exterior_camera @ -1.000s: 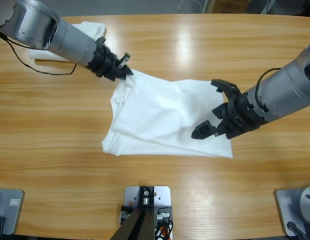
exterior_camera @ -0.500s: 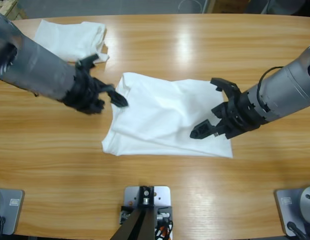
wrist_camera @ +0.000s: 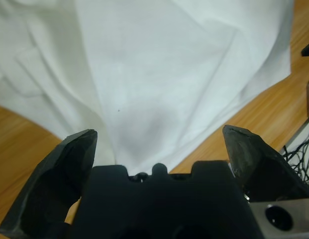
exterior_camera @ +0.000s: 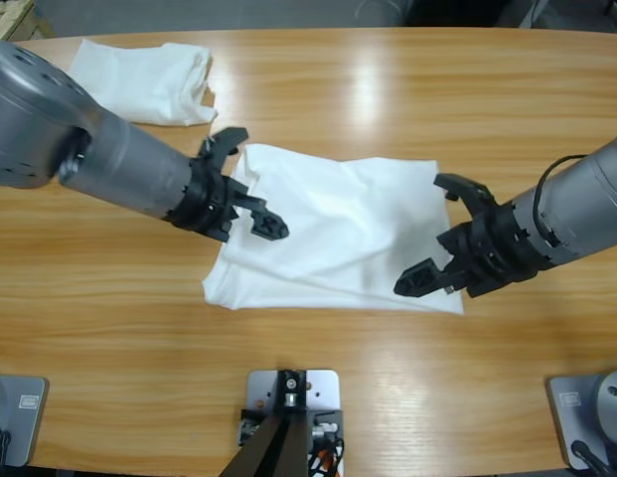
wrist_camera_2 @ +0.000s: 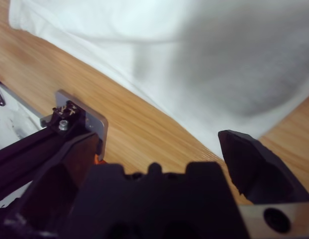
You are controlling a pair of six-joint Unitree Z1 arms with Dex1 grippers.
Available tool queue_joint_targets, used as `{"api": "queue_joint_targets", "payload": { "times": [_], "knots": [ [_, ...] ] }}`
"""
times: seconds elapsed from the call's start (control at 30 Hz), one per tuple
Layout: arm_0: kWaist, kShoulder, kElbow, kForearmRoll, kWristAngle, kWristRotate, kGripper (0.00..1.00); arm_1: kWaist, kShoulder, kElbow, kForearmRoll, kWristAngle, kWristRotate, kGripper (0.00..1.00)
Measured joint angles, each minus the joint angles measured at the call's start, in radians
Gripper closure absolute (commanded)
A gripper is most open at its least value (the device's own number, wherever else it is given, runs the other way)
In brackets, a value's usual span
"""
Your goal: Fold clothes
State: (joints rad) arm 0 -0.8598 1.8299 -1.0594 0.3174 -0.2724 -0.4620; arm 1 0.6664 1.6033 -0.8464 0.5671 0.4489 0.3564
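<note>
A crumpled white T-shirt [exterior_camera: 333, 234] lies spread in the middle of the table. My left gripper [exterior_camera: 250, 185] hangs over its left edge, open, with nothing between the jaws. In the left wrist view the white cloth [wrist_camera: 159, 69] fills the space ahead of the open left gripper [wrist_camera: 159, 147]. My right gripper [exterior_camera: 435, 237] hovers over the shirt's right edge, also open and empty. The right wrist view looks past the open right gripper [wrist_camera_2: 159, 149] at the shirt's hem [wrist_camera_2: 204, 64] and bare wood. A second white T-shirt [exterior_camera: 144, 79] lies folded at the far left.
Bare wooden tabletop [exterior_camera: 407, 89] surrounds the spread shirt at the back right and along the front [exterior_camera: 119, 338]. The folded shirt sits close behind the left arm [exterior_camera: 79, 159].
The left gripper let go of the shirt's upper left corner, swung left, then came back open over the shirt's left edge. The right gripper drifted slightly right and down.
</note>
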Motion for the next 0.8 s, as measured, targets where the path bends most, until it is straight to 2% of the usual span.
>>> {"api": "queue_joint_targets", "payload": {
  "times": [0.07,0.13,0.2,0.37,0.6,0.8],
  "knots": [
    [0.000,0.019,0.004,-0.012,-0.011,0.005,0.472,0.000,0.000,0.006,0.000,0.000,0.000,0.013],
    [0.000,0.026,0.010,-0.017,-0.014,0.006,0.576,0.000,0.000,0.009,0.000,0.000,0.000,0.013],
    [0.001,0.029,0.020,-0.020,-0.016,0.006,0.927,0.000,0.000,0.009,0.000,0.000,0.000,0.013],
    [0.001,0.029,0.045,-0.021,-0.039,0.005,1.000,0.000,0.000,0.010,0.000,0.000,0.000,0.013],
    [0.001,0.027,0.073,-0.021,-0.059,0.003,1.000,0.000,0.000,0.015,0.000,0.000,0.000,0.013],
    [-0.016,-0.039,0.121,-0.019,-0.055,-0.128,1.000,0.000,0.000,0.019,-0.001,0.000,0.000,0.013]
  ]
}}
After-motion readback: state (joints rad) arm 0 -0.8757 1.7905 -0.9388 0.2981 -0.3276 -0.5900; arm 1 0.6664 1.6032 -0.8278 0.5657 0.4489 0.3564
